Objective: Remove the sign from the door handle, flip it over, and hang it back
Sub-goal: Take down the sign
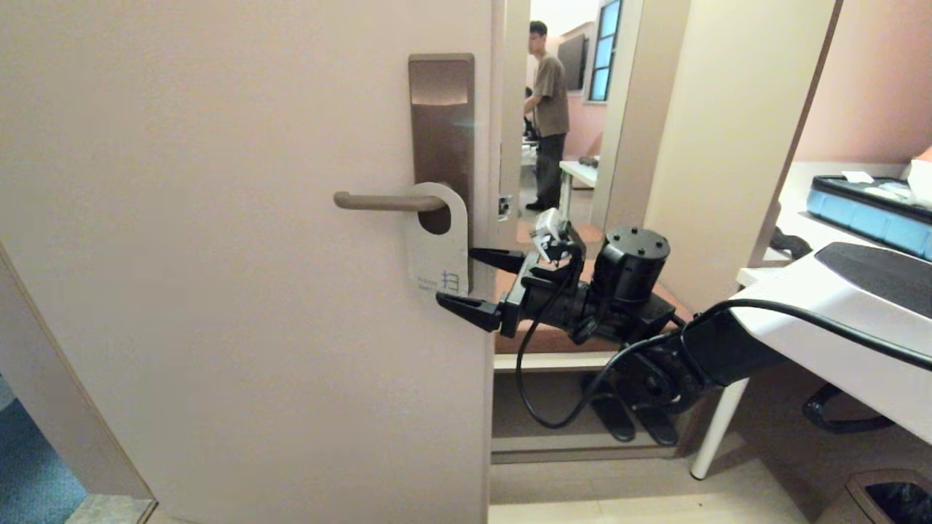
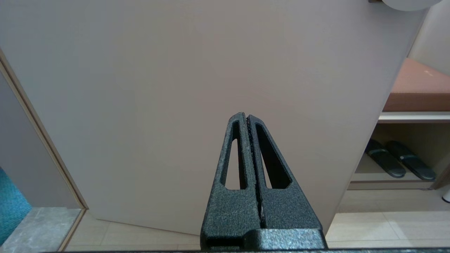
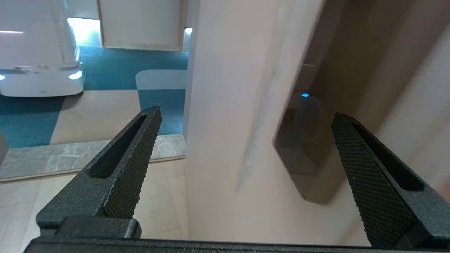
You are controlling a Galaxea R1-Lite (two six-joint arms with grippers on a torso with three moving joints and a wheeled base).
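Observation:
The sign (image 1: 437, 251) hangs by its oval hole on the door handle (image 1: 386, 201), white face outward, in front of the brown lock plate (image 1: 440, 116). My right gripper (image 1: 457, 278) is open at the door's free edge. One fingertip is beside the sign's lower right edge and the other just below its bottom corner, with nothing held. In the right wrist view the open right gripper (image 3: 246, 114) straddles the door edge, which is blurred. My left gripper (image 2: 246, 117) is shut and empty, pointing at the lower door, with the sign's bottom end (image 2: 407, 3) high above it.
A person (image 1: 547, 109) stands in the room beyond the door. At right are a white table (image 1: 815, 306) with a blue case (image 1: 866, 211), a bin (image 1: 885, 498), and a low bench shelf (image 2: 411, 116) holding slippers (image 2: 399, 163). A white machine (image 3: 38, 70) stands in the corridor.

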